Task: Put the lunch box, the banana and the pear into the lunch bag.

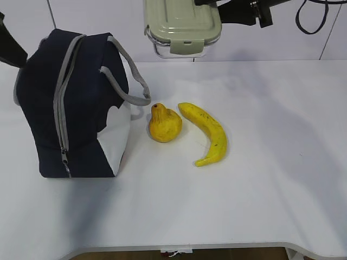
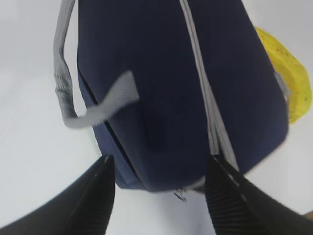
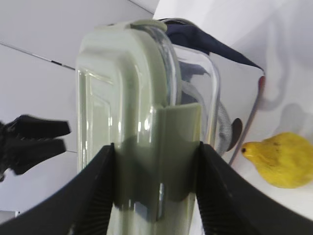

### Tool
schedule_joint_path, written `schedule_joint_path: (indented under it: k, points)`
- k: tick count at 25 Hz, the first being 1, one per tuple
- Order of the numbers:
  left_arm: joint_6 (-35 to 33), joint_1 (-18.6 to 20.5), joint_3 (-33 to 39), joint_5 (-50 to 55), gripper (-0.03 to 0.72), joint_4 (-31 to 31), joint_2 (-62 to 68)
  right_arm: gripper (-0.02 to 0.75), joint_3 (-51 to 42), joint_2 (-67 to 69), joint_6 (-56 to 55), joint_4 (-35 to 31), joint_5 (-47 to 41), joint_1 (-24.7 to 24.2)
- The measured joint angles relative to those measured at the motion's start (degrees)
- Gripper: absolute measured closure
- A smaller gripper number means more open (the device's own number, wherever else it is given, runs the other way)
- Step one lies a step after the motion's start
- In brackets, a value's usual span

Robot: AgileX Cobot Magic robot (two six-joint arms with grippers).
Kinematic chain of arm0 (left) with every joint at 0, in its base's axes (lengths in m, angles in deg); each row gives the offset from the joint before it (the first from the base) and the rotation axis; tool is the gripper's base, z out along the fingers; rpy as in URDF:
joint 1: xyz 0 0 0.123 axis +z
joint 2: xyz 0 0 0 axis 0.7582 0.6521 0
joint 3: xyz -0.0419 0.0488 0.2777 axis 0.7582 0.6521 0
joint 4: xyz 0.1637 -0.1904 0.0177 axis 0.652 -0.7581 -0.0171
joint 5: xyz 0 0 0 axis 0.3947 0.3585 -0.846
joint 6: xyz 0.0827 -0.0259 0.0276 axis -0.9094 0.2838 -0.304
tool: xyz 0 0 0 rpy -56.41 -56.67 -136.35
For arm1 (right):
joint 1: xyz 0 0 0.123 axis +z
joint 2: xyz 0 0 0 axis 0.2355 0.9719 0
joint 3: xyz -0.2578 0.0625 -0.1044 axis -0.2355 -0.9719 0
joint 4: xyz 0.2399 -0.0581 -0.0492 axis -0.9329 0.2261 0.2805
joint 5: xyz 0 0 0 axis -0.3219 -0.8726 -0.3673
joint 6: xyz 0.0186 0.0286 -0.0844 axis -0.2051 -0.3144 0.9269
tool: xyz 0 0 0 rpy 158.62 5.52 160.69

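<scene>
The banana, long, curved, yellow with small brown specks, lies on the white counter. Just beside it on the left sits the pear, squat, yellow-orange, with a short neck. Left of the pear stands the lunch bag, navy with a white lower panel, a grey zipper and grey handles; the zipper appears shut. The left gripper sits spread at the bag's end, its fingers either side of it. Farthest back, raised above the counter, the right gripper pinches the lunch box, clear glass under a sage-green clip-on lid.
</scene>
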Motion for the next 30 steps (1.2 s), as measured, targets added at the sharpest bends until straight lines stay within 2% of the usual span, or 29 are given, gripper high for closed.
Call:
schedule_joint_path:
  k: [6, 9, 10, 12, 14, 16, 22, 30]
  points:
    - [-0.24, 0.0, -7.51, 2.68, 0.242, 0.53, 9.43, 0.358, 0.35, 0.0, -0.49, -1.78, 0.42, 2.88]
    - [-1.05, 0.0, -8.8, 3.28, 0.257, 0.53, 12.99, 0.358, 0.35, 0.0, -0.62, -4.35, 2.99, 5.14]
    - [-1.13, 0.0, -8.9, 3.28, 0.287, 0.53, 14.0, 0.358, 0.35, 0.0, -0.64, -5.5, 4.01, 5.95]
    - [-1.38, 0.0, -8.9, 3.52, 0.403, 0.53, 15.22, 0.358, 0.35, 0.0, -0.64, -6.86, 6.54, 7.43]
    - [-2.49, 0.0, -8.9, 3.67, 0.581, 0.53, 15.73, 0.358, 0.35, 0.0, -0.64, -7.37, 8.34, 8.84]
    - [-3.6, 0.0, -8.9, 3.79, 0.657, 0.33, 15.73, 0.358, 0.35, 0.0, -0.64, -7.59, 9.99, 10.2]
    - [-5.2, 0.0, -8.92, 4.04, 0.676, -2.65, 14.85, 0.358, 0.35, 0.48, -0.64, -10.12, 13.07, 12.55]
    - [-5.33, 0.0, -8.92, 2.3, 0.678, -7.56, 12.48, 0.358, 0.35, 1.1, -0.64, -12.62, 18.39, 13.14]
